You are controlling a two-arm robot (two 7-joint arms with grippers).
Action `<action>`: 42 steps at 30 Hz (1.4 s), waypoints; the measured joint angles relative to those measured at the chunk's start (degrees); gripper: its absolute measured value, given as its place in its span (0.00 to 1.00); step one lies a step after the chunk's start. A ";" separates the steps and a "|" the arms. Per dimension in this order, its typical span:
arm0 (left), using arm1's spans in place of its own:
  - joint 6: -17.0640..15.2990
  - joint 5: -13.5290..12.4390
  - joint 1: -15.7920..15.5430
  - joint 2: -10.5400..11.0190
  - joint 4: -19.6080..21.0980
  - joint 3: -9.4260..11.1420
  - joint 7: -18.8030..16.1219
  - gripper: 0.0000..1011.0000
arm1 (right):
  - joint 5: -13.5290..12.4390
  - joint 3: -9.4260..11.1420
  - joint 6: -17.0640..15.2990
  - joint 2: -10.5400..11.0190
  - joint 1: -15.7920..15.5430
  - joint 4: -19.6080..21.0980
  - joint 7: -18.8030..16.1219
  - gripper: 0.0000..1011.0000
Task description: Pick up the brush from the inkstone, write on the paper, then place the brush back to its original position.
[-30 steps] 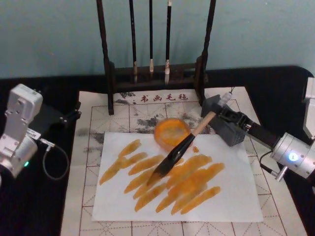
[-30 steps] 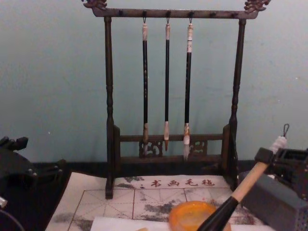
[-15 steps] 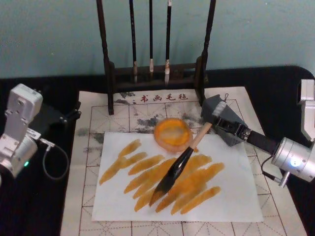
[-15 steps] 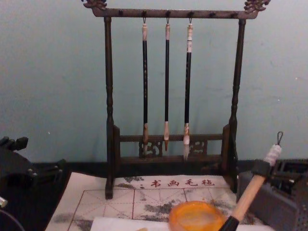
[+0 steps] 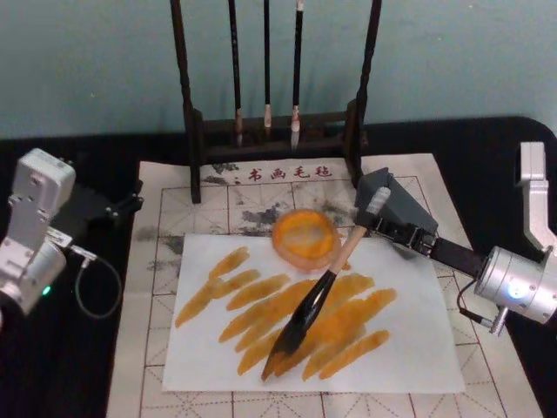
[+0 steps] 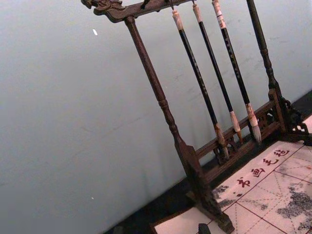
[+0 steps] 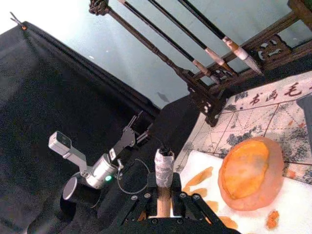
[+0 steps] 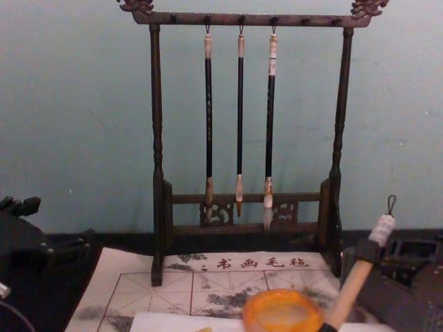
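A black-draped table [image 5: 78,366] stands before a pale teal wall [image 5: 87,70]. Take the round orange dish [image 5: 305,237] as your marker. It sits on an off-white mat with red grid lines [image 5: 165,261], which spreads to both sides of it. Behind the dish stands a dark wooden rack [image 5: 274,131] hung with three thin brushes. The plain white paper sheet [image 5: 418,348] lies in front of the dish, with its far edge under it, and is streaked with orange strokes.

Your left gripper [image 5: 130,202] is parked well left of the dish, off the mat; its jaws stand open. Your right gripper [image 5: 372,219] reaches in from the right of the dish. Its jaws are clamped on the tan handle of the large calligraphy brush [image 5: 318,292], just below its white cap. The brush slants down to the front of the dish, with its bristle tip on the paper among the strokes.
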State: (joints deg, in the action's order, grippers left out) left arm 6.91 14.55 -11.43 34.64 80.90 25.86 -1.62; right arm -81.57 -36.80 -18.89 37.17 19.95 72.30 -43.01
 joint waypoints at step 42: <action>0.00 0.00 0.00 0.00 0.00 0.00 0.00 0.99 | 1.07 -3.87 -0.92 -2.13 3.48 -3.80 0.13 0.17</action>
State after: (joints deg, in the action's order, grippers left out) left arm 6.91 14.55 -11.43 34.65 80.90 25.86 -1.62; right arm -80.50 -40.67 -19.81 35.04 23.43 68.49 -42.88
